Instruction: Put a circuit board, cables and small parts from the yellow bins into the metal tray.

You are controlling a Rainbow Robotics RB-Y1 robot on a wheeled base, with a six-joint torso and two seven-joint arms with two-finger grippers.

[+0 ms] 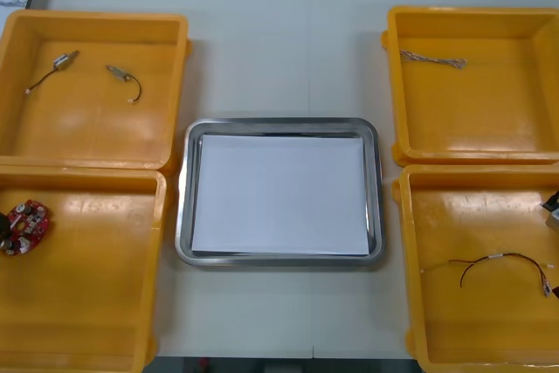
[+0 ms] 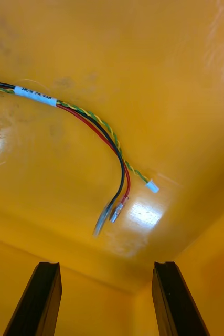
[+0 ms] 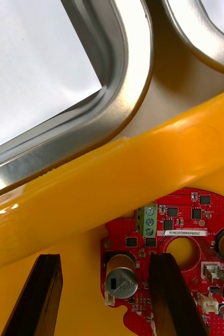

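A round red circuit board (image 1: 26,225) lies at the far left of the near left yellow bin (image 1: 87,303). In the left wrist view my left gripper (image 3: 104,296) is open low over the board (image 3: 180,247), one finger across it and part of the board between the fingers. A red, black and yellow-green cable (image 1: 498,259) lies in the near right bin (image 1: 472,321). My right gripper (image 2: 104,299) hangs open just short of the cable's (image 2: 91,123) loose ends. The metal tray (image 1: 279,124) sits mid-table, white inside.
The far left bin (image 1: 96,24) holds two short black cables with small metal parts (image 1: 57,67) (image 1: 125,79). In the far right bin (image 1: 472,128) lies a thin twisted cable (image 1: 434,60). The tray's rim (image 3: 117,105) shows beyond the bin wall (image 3: 91,178).
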